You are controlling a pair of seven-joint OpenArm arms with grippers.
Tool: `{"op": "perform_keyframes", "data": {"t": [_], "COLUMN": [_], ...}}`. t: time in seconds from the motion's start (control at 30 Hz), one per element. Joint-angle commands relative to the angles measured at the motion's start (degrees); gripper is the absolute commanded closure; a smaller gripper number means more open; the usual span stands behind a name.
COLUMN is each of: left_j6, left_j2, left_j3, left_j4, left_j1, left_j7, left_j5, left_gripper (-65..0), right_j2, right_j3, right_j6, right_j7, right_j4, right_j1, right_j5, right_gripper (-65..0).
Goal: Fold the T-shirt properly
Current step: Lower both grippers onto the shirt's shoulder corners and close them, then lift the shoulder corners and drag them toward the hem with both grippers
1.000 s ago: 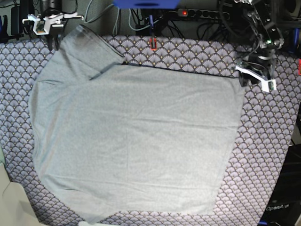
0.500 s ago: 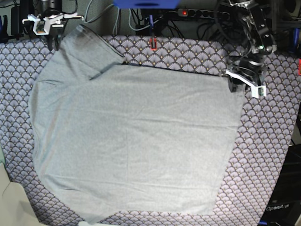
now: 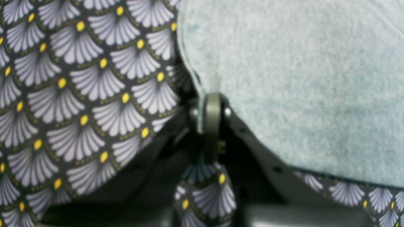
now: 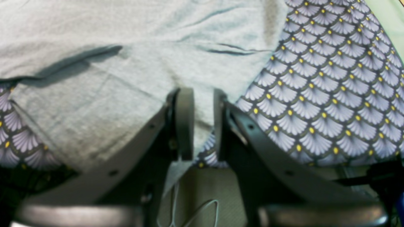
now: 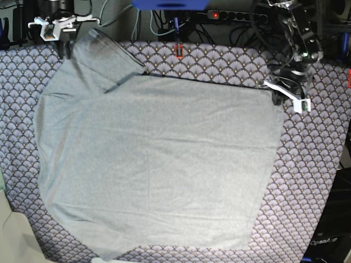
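Observation:
The light grey T-shirt [image 5: 159, 164] lies spread flat on the fan-patterned cloth [image 5: 312, 181]. My left gripper [image 5: 276, 98] sits at the shirt's back right corner. In the left wrist view its fingers [image 3: 210, 110] are pressed together on the edge of the T-shirt [image 3: 300, 78], with the patterned cloth [image 3: 79, 94] lying flat below them. My right gripper [image 5: 64, 48] is above the back left sleeve. In the right wrist view its jaws [image 4: 203, 119] stand narrowly apart with the sleeve of the T-shirt [image 4: 126, 63] seen through the gap, well below them.
Behind the back edge of the cloth are cables, a power strip with a red light [image 5: 230, 15] and a red clamp [image 5: 178, 50]. A pale object [image 5: 13, 235] lies at the front left corner. Past the cloth's right edge it is dark [image 5: 334, 230].
My left gripper moved left and down onto the shirt's back right corner and closed there. The right arm and the rest of the shirt stayed still.

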Motion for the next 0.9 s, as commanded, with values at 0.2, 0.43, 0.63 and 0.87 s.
{"op": "perform_keyframes", "data": {"t": [0.2,0.43,0.63,0.87], "left_j6": [-0.30,-0.30,-0.39,-0.48], "left_j2": [-0.79,-2.02,-2.11,-2.11], "left_j3": [-0.06,-0.06,-0.06,-0.06], "left_j4": [0.81,0.81,0.81,0.81], "left_j1": [0.57,0.66,0.57,0.57], "left_j7": [-0.06,-0.06,-0.06,-0.06], "left_j5": [-0.18,-0.09,-0.09,-0.09], "left_gripper": [0.0,0.0,0.0,0.0], "right_j2": [0.37,0.10,0.19,0.28], "right_j3": [1.73,7.88,8.59,8.85], "right_j6": [9.69,15.93,16.02,16.02], "right_j7": [-12.85,-23.05,-26.22,-30.35], "right_j4": [1.98,6.72,7.25,4.88], "right_j1": [2.40,3.19,3.36,7.50], "right_j5": [14.49,23.55,25.04,24.95], "right_gripper": [-13.4,-23.5,-27.1,-27.0]}}
